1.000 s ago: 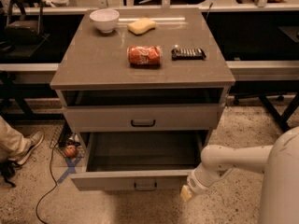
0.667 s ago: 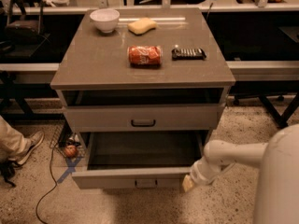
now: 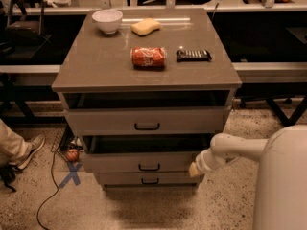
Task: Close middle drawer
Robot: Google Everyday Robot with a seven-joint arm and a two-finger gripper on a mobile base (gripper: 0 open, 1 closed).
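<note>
Gripper (image 3: 195, 169) low at cabinet's right front corner, against right end of middle drawer (image 3: 115, 163) panel. Can't tell from my feed whether it's spread or closed. Drawer sits second of three, poking out short way, dark gap above its panel. I judge close nearly done. Key relation: panel runs left-right, gripper at its right end, cabinet body straight behind. So I push straight back, into cabinet. Contact off-centre, drawer could skew. Handle (image 3: 148, 166) untouched, off to gripper's left.
</note>
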